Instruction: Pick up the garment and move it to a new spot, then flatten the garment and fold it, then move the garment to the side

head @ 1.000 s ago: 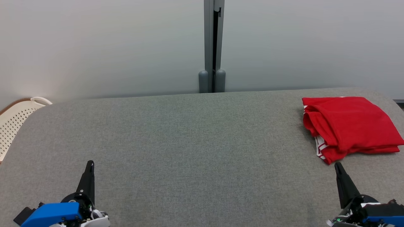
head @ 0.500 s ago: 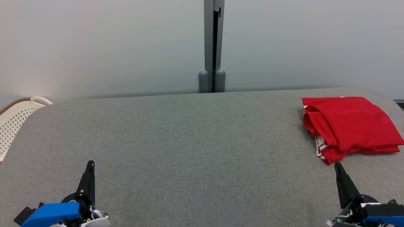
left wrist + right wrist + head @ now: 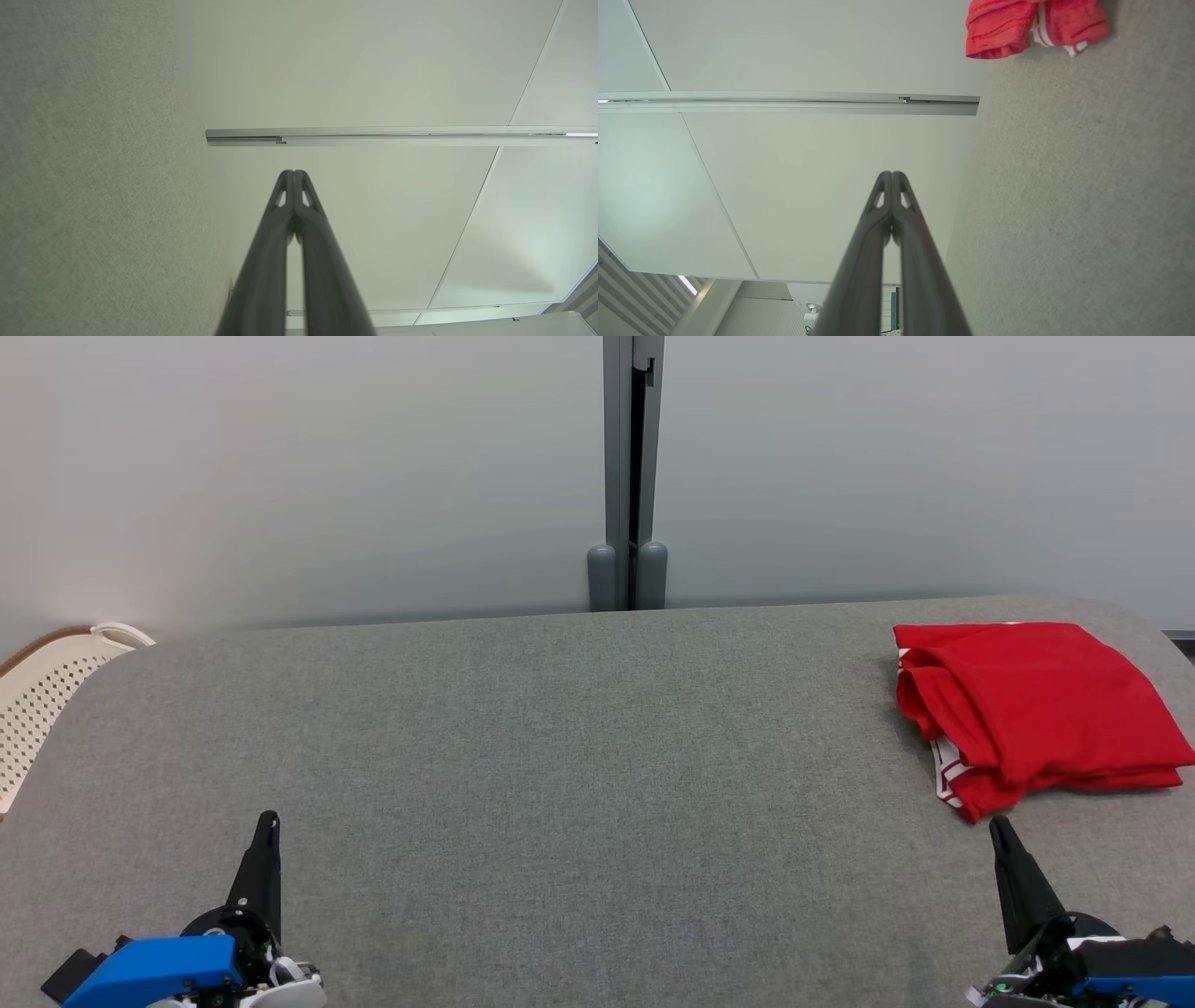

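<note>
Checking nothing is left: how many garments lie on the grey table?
1: a folded red cloth garment with white stripes, at the far right of the grey fabric table, just beyond the right claw.

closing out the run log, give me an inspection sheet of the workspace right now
surface: grey fabric table, no stains seen
job's things: red garment, folded, far right of the table, white striped trim showing
clutter: nothing seen
end effectors: left end effector shut, holding nothing; right end effector shut, holding nothing, just short of the garment
cables: nothing seen
surroundings: pale wall, grey post behind the table; white perforated basket off the left edge
</note>
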Robot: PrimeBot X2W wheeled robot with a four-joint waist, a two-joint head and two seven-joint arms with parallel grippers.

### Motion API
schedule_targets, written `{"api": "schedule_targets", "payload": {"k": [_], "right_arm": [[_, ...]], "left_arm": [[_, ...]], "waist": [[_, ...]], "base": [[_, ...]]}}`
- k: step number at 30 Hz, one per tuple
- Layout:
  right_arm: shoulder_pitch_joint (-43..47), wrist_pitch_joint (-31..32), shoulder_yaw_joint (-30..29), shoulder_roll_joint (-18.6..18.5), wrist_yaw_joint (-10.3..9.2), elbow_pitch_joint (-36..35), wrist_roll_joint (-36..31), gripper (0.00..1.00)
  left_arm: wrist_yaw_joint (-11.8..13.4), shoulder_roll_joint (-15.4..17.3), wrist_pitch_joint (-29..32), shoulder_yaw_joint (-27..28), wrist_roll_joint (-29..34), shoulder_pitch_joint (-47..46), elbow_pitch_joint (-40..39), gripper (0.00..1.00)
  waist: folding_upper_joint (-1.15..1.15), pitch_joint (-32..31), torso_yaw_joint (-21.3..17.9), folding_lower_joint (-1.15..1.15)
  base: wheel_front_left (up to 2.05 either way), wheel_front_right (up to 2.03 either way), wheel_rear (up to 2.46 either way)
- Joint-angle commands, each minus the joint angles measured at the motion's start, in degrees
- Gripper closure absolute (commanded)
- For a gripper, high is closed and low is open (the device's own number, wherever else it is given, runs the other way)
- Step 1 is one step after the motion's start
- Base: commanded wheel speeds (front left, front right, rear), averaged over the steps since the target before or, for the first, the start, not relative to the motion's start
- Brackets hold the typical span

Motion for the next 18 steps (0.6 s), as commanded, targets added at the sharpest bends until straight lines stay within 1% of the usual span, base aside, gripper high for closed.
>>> {"api": "schedule_targets", "payload": {"k": [1, 18], "right_arm": [[-1.00, 0.23, -0.16, 0.14, 0.02, 0.10, 0.02, 1.00], [-1.02, 0.29, -0.26, 0.20, 0.01, 0.10, -0.10, 1.00]], "left_arm": [[-0.16, 0.02, 0.20, 0.29, 0.49, -0.63, 0.08, 1.00], [-0.16, -0.14, 0.39, 0.52, 0.54, -0.66, 0.08, 1.00]], "waist": [[0.00, 0.00, 0.00, 0.00], [0.00, 0.00, 0.00, 0.00]], "base": [[0.00, 0.00, 0.00], [0.00, 0.00, 0.00]]}}
